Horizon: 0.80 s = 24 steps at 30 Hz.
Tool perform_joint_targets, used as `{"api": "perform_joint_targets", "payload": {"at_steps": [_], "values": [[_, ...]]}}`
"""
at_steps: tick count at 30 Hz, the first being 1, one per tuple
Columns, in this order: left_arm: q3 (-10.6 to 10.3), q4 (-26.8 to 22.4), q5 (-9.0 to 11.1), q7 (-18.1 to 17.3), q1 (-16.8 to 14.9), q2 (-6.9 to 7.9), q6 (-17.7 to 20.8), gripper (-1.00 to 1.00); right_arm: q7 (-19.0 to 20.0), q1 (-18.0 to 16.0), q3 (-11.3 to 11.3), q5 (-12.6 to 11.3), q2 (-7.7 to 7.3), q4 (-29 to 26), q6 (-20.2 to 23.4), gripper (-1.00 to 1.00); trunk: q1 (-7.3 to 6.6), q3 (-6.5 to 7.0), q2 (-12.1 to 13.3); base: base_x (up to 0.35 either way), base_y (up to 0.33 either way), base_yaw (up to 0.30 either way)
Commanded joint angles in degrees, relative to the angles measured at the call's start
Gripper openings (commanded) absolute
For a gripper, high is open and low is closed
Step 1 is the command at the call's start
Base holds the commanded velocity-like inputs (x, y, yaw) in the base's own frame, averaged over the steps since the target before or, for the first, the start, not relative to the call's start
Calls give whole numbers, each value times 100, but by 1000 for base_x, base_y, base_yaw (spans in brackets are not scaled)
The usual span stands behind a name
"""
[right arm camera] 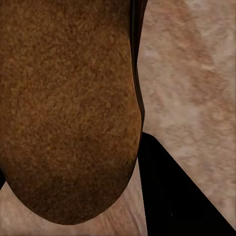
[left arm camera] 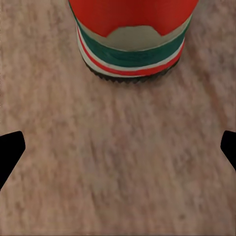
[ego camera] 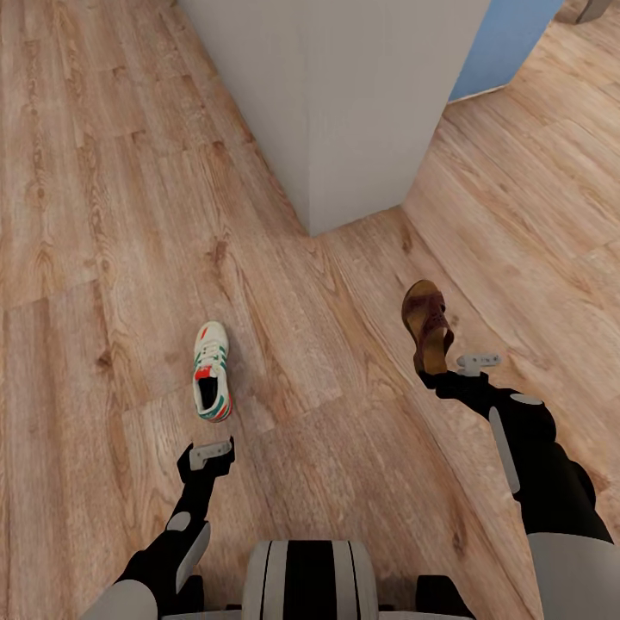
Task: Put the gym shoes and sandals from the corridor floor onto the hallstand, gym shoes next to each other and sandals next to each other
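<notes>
- Sandal (ego camera: 426, 325) sits right of centre in the head view, toe pointing up-frame, heel at the right gripper (ego camera: 448, 376). Right wrist view: tan sole (right arm camera: 69, 108) very close, one dark finger (right arm camera: 172, 191) beside it. Judged clamped on the sandal's heel end and lifted, though contact on the far side is hidden.
- Shoe (ego camera: 211, 370) lies on the floor (ego camera: 103, 215), left of centre, heel towards the left gripper (ego camera: 209, 454). Left wrist view: red heel (left arm camera: 130, 34) ahead, fingertips (left arm camera: 10, 147) wide apart, nothing between them.
- Step in hand, as judged: second pickup, the left arm lined up on the shoe's heel.
- Next move calls for a forward reach so the fingers straddle the heel, then closing.
- White wall corner (ego camera: 344, 103) fills the upper centre.
- Shoe's toe is cut off in the left wrist view.
</notes>
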Motion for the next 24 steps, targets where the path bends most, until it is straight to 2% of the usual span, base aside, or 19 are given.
{"api": "perform_joint_targets", "payload": {"at_steps": [1, 9, 24], "values": [[-25, 3, 58, 12, -2, 2, -40, 100, 24, -2, -9, 15, -1, -9, 33, -100, -1, -4, -1, 0, 0, 0], [-25, 9, 58, 12, -2, 65, -129, 100, 24, -4, -9, 15, 0, -14, 33, -100, -1, -6, -1, 1, 0, 0], [-25, 11, 58, 12, -2, 73, -125, 100, 24, -3, -14, 18, 0, -14, 33, -100, -1, -6, -1, 61, 7, 0]]}}
